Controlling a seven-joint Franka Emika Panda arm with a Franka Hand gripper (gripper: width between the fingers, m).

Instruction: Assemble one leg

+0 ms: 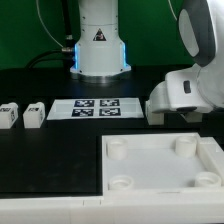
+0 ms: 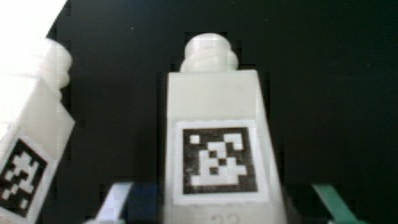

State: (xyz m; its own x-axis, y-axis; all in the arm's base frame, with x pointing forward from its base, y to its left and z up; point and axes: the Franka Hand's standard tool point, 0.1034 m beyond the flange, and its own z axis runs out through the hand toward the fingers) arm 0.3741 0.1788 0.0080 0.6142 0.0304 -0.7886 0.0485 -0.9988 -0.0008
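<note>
In the wrist view a white leg (image 2: pixel 217 130) lies on the black table, with a square marker tag on its face and a round peg at its far end. My gripper (image 2: pixel 222 205) is closed on this leg, with one finger on each side of it. A second leg (image 2: pixel 32 135) lies close beside it. In the exterior view my white hand (image 1: pixel 183 95) is low at the right and hides the fingers and part of these legs. Two more legs (image 1: pixel 8 113) (image 1: pixel 34 114) stand at the left.
The large white panel with round corner sockets (image 1: pixel 160 165) lies at the front right. The marker board (image 1: pixel 95 107) lies in the middle, in front of the robot base (image 1: pixel 98 45). The table is black.
</note>
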